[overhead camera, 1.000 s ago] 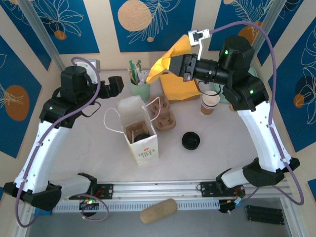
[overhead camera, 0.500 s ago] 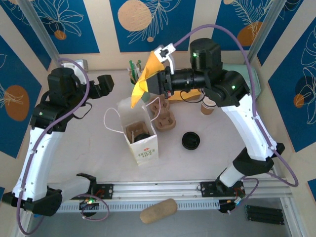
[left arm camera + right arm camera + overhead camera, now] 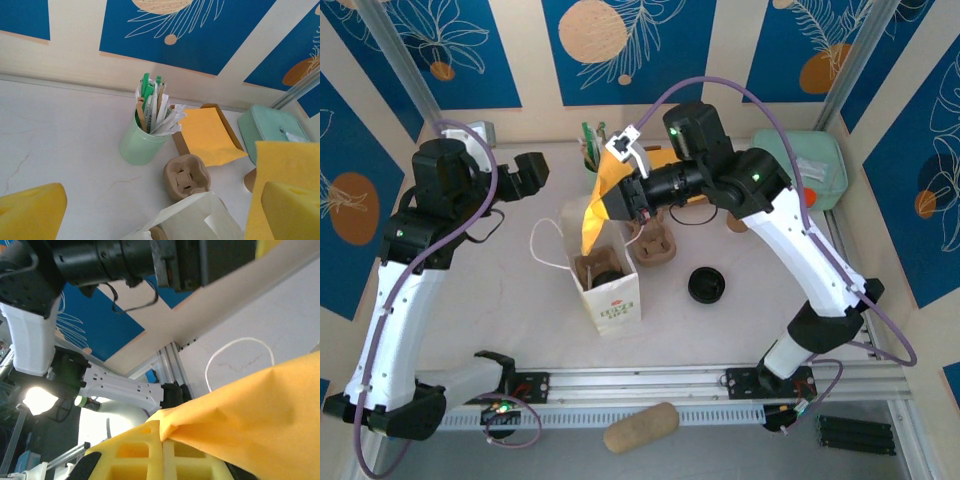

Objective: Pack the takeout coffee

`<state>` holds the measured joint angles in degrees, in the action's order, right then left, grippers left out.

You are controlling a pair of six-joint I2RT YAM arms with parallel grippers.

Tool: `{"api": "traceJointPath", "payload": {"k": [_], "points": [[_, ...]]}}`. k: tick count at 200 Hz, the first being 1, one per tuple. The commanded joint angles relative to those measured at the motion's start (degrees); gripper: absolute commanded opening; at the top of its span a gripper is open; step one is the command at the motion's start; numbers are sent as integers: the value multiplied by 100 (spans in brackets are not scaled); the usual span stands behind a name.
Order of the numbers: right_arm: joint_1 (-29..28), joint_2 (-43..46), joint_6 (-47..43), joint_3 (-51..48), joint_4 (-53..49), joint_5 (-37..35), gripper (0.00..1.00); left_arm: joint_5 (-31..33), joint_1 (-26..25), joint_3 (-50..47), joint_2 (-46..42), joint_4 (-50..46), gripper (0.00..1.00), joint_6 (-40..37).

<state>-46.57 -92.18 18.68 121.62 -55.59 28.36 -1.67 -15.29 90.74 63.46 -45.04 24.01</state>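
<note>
Your left gripper (image 3: 535,172) hangs off to the left with its fingers wide apart and nothing between them, probably parked clear of the work. Right of it, the white paper handled bag (image 3: 617,298) stands upright on the tabletop (image 3: 500,300). The takeout coffee (image 3: 610,277), a cup with a round black lid, appears to sit inside it in a brown cardboard carrier (image 3: 587,267). Just above the bag's mouth, your right gripper (image 3: 623,200) is clamped on a yellow paper napkin (image 3: 595,212) that droops toward the opening, presumably to go in beside the cup. A loose black plastic lid (image 3: 707,285) lies further right.
</note>
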Motion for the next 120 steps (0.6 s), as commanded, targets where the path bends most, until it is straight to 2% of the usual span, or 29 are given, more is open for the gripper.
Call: {"api": "traceJointPath", "payload": {"k": [1, 120], "points": [[-63, -93, -181, -164, -236, 311, 0, -157, 86, -73, -97, 58, 99, 76], [-81, -611, -210, -1074, -54, 340, 0, -279, 113, -331, -149, 214, 99, 138]]}}
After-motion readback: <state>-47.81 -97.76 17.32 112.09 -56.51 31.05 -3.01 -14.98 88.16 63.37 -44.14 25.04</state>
